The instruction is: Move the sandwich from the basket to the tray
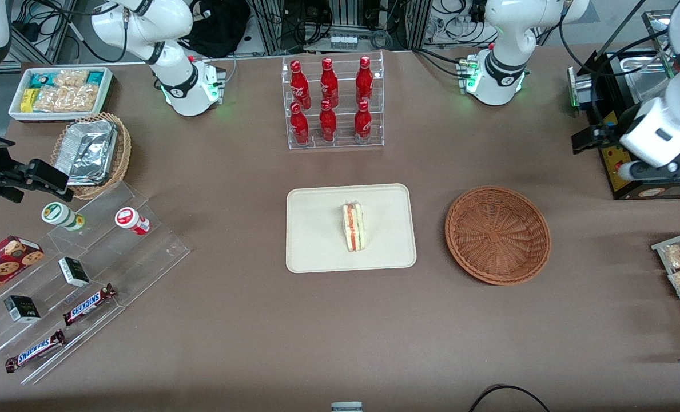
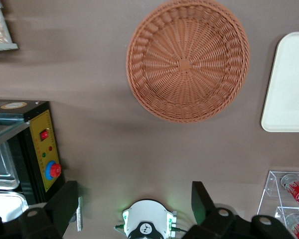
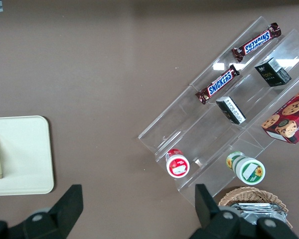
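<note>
Left arm: the base (image 1: 497,74) is mounted at the table edge farthest from the front camera. The upper links rise out of view, and the white wrist (image 1: 657,134) reappears at the working arm's end of the table. The gripper (image 1: 587,140) hangs raised above the table (image 1: 340,332) surface, nearer to the front camera than the base. In the left wrist view, its two black fingers (image 2: 64,205) are spread wide apart with nothing between them.
</note>
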Motion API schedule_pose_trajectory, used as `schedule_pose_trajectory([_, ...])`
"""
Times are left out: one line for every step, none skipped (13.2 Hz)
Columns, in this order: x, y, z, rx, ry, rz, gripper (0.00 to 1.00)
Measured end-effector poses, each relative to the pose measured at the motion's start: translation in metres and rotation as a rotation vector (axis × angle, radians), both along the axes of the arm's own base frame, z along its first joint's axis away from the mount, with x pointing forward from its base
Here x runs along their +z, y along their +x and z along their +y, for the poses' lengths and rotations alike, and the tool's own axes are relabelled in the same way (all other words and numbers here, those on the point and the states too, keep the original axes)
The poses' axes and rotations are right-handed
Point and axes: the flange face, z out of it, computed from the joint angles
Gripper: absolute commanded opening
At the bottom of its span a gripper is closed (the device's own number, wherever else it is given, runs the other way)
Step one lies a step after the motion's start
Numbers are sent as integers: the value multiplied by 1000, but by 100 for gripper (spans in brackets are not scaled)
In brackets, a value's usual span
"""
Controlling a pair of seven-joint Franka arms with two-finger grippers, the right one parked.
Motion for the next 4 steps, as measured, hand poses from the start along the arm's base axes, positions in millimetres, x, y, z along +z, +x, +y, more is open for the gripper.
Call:
schedule_pose_trajectory([7,-1,4,2,-2,-15,100])
schedule_pose_trajectory([13,-2,6,3,-2,-28,100])
schedule_pose_trajectory([18,-1,6,2,-3,-39,100])
schedule_pose_trajectory([21,-1,5,1,-3,-46,100])
